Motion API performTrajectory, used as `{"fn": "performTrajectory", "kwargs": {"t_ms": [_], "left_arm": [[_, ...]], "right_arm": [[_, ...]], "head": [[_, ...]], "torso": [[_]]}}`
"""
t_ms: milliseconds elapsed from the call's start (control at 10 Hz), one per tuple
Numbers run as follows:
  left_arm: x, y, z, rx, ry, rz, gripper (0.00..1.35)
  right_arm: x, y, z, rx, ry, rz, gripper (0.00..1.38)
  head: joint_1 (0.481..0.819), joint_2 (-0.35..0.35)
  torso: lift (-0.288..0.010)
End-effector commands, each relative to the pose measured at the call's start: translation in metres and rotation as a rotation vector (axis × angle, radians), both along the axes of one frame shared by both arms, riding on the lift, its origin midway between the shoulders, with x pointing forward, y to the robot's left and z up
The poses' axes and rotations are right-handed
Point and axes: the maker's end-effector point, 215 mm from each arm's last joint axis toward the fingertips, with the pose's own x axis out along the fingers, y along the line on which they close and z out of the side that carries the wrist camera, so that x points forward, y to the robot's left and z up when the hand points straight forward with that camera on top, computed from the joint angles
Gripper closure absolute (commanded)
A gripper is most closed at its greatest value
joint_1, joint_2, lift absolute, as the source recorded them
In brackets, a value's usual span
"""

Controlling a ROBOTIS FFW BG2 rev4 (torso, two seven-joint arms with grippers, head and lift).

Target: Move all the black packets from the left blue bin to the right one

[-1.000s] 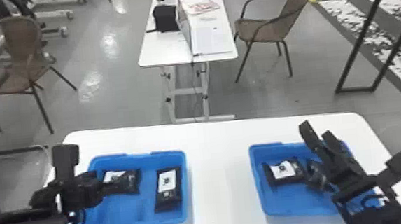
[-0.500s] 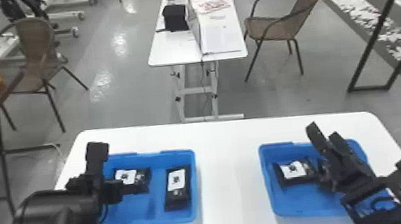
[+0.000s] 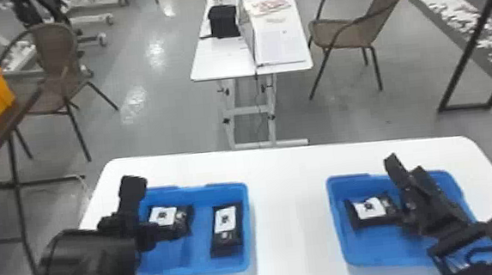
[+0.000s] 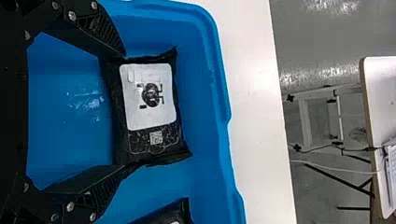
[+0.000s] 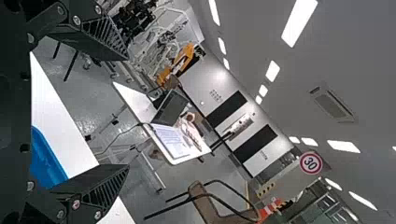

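Left wrist view: packet [image 4: 149,95], left hand [image 3: 155,207] released | right: round sign [image 5: 311,163], right hand [image 3: 460,181] released

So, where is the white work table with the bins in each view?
Head view: work table in the foreground, under left bin and right bin.
Left wrist view: work table, between left bin and grey floor.
Right wrist view: work table, between right bin and grey floor.
Shared landmark: far white table.

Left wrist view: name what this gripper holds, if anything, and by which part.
Nothing is held: the left gripper is open, its fingers spread near both ends of a black packet that lies in the left blue bin.
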Motion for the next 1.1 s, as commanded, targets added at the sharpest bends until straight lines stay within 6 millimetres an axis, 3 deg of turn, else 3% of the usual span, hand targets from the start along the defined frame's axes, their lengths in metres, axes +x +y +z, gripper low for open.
{"fn": "performTrajectory", "kwargs": {"t_ms": [0, 200, 800, 900, 1000], "left_arm": [[0.001, -0.001, -0.01, -0.009, 0.001, -0.014, 0.19], [0.011, 0.0, -0.01, -0.001, -0.063, -0.048, 0.19], [0.012, 0.017, -0.025, 0.079, -0.039, -0.074, 0.2], [0.013, 0.024, -0.023, 0.08, -0.042, -0.059, 0.33], [0.013, 0.029, -0.022, 0.077, -0.043, -0.058, 0.74]], "right_arm": [[0.0, 0.002, -0.001, 0.004, 0.001, 0.006, 0.21], [-0.001, 0.007, -0.005, 0.013, 0.002, 0.024, 0.21], [0.002, 0.03, -0.01, 0.054, -0.015, 0.091, 0.21], [0.001, 0.034, -0.012, 0.061, -0.013, 0.103, 0.21], [0.001, 0.036, -0.013, 0.066, -0.013, 0.105, 0.21]], "head": [[0.695, 0.057], [0.695, 0.059], [0.695, 0.086], [0.695, 0.096], [0.695, 0.109]], "torso": [[0.0], [0.0], [0.0], [0.0], [0.0]]}}
